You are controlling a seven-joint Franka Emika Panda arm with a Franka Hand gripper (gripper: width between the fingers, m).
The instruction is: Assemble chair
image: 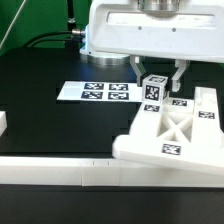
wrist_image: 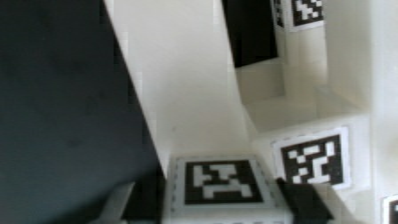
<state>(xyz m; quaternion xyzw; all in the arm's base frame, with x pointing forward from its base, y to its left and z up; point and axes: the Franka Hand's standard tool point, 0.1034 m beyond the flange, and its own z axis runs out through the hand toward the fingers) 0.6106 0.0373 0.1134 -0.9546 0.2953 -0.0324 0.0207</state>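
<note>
My gripper (image: pixel 157 80) is shut on a small white leg block (image: pixel 153 90) with a black-and-white tag, held just above the far side of the X-braced chair frame (image: pixel 178 128). The frame lies on the black table at the exterior view's right, joined to a flat slab (image: pixel 145 148) with tags on it. In the wrist view the block's tag (wrist_image: pixel 222 180) sits between my two fingers (wrist_image: pixel 135 200), and my gripper (wrist_image: pixel 217 205) is closed against its sides. White chair parts (wrist_image: pixel 187 90) with more tags lie beyond it.
The marker board (image: pixel 93 92) lies flat behind and to the left of the frame. A long white border rail (image: pixel 60 170) runs along the front edge. A small white piece (image: pixel 3 122) sits at the exterior view's left edge.
</note>
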